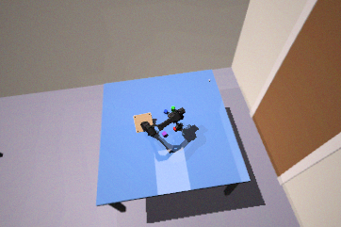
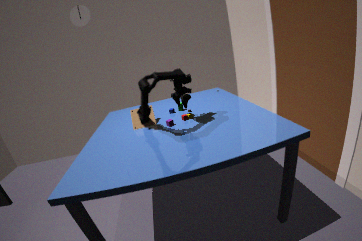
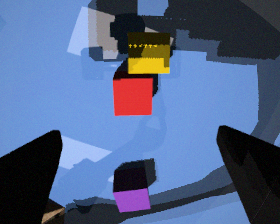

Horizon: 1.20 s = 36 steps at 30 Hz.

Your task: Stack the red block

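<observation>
We have the gripper [image 3: 140, 183] spread wide, holding nothing, hanging above the table [image 2: 240, 129]. Red block [image 3: 134, 96] sits on the table, touching a yellow block [image 3: 149, 64]; purple block [image 3: 132, 199] nearer us. Green tower [image 1: 173, 108] stands apart.

Red block [image 3: 134, 96], yellow block [image 3: 149, 64], purple block [image 3: 132, 200], blue table [image 2: 240, 124].

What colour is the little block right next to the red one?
Yellow. The yellow block touches the red block; the wrist view shows it best.
</observation>
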Tool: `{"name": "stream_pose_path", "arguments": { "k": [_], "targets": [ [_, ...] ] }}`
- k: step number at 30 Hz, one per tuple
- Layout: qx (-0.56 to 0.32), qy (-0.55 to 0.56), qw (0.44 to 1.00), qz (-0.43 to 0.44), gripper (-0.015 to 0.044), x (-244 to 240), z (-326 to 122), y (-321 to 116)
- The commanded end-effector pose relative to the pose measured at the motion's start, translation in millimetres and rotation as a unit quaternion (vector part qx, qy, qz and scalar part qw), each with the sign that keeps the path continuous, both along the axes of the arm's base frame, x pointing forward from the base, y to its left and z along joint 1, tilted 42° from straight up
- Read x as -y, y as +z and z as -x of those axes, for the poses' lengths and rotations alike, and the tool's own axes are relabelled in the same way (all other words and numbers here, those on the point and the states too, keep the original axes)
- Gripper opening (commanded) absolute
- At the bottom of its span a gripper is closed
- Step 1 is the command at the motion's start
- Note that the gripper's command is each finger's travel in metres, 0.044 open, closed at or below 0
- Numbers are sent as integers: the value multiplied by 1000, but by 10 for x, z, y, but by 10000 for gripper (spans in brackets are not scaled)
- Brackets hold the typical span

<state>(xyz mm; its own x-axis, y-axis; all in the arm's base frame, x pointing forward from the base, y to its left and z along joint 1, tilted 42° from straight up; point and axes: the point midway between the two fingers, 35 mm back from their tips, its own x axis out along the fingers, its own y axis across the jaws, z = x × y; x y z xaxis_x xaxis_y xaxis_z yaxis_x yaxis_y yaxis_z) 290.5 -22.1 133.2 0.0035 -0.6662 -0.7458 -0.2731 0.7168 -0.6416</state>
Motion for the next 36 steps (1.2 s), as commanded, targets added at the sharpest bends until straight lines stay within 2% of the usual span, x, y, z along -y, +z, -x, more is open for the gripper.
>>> {"name": "stream_pose_path", "arguments": {
  "k": [1,7,36],
  "targets": [
    [-3,-3,1000,-1,440,47,19,-89],
    [-3,-4,1000,0,440,291,18,-355],
    [-2,-4,1000,0,440,548,4,-640]
  ]
}}
